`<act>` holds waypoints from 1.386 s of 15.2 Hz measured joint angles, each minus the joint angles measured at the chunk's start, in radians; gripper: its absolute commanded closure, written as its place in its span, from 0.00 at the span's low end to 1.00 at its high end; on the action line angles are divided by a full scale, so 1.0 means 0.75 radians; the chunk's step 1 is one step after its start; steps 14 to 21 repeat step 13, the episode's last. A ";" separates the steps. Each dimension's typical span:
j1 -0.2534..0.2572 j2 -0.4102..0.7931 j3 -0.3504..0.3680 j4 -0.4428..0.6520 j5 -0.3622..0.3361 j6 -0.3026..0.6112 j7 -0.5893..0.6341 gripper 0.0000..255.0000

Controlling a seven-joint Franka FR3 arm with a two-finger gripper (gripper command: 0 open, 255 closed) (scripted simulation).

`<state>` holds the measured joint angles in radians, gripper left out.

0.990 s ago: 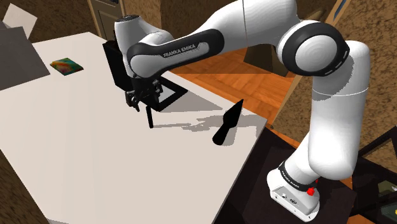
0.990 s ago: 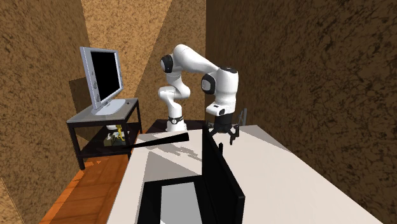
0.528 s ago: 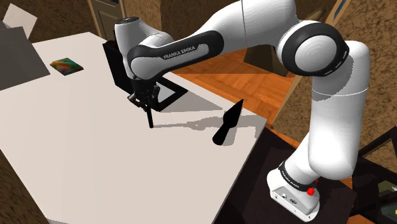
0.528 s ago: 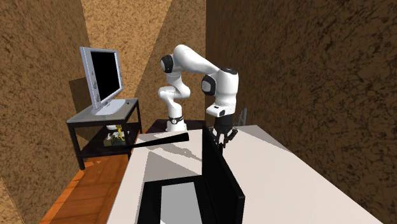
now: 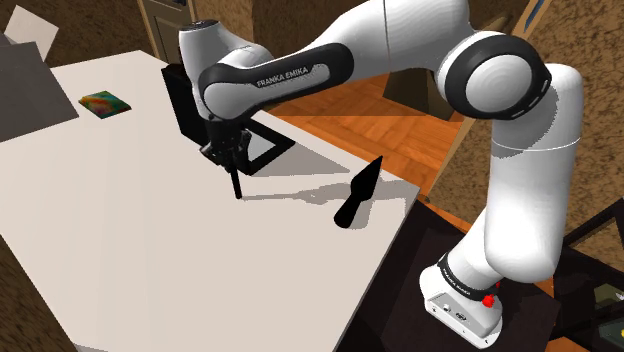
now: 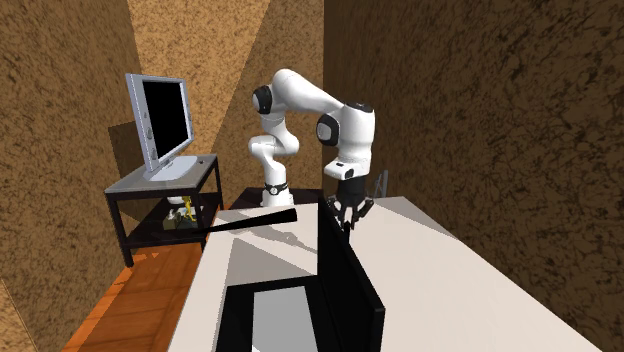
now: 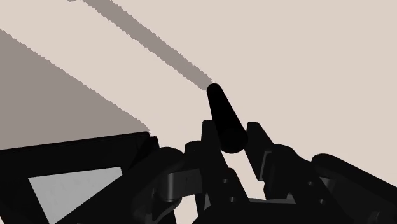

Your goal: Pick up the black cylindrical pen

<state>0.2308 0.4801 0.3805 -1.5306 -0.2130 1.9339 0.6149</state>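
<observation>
The black cylindrical pen (image 5: 235, 186) stands upright on the white table (image 5: 150, 250), its lower tip near the surface. My gripper (image 5: 231, 160) comes down from above and is shut on the pen's upper end. In the wrist view the pen (image 7: 219, 108) sticks out between the two black fingers (image 7: 257, 137), which clasp it on both sides, with the gripper (image 7: 230, 139) around its near end. From the second exterior view the gripper (image 6: 347, 214) hangs just past the edge of a tall black panel, and the pen is too thin to make out there.
A black pointed object (image 5: 358, 195) lies near the table's edge toward the stand. A black box with an open flat frame (image 5: 195, 100) stands just behind the gripper. A small colourful pad (image 5: 104, 102) and a grey sheet (image 5: 30, 90) lie farther off. A monitor (image 6: 160, 120) sits on a side stand.
The fingers, spread wide a second ago, have closed onto the pen's top. The hand has shifted slightly over the pen. The pen's lower tip stays at the same spot.
</observation>
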 measured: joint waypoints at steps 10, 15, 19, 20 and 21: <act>0.005 -0.038 0.011 0.118 0.020 -0.153 -0.015 1.00; 0.008 -0.039 0.012 0.165 0.022 -0.200 -0.021 1.00; 0.008 -0.039 0.012 0.165 0.022 -0.200 -0.021 1.00; 0.008 -0.039 0.012 0.165 0.022 -0.200 -0.021 1.00; 0.008 -0.039 0.012 0.165 0.022 -0.200 -0.021 1.00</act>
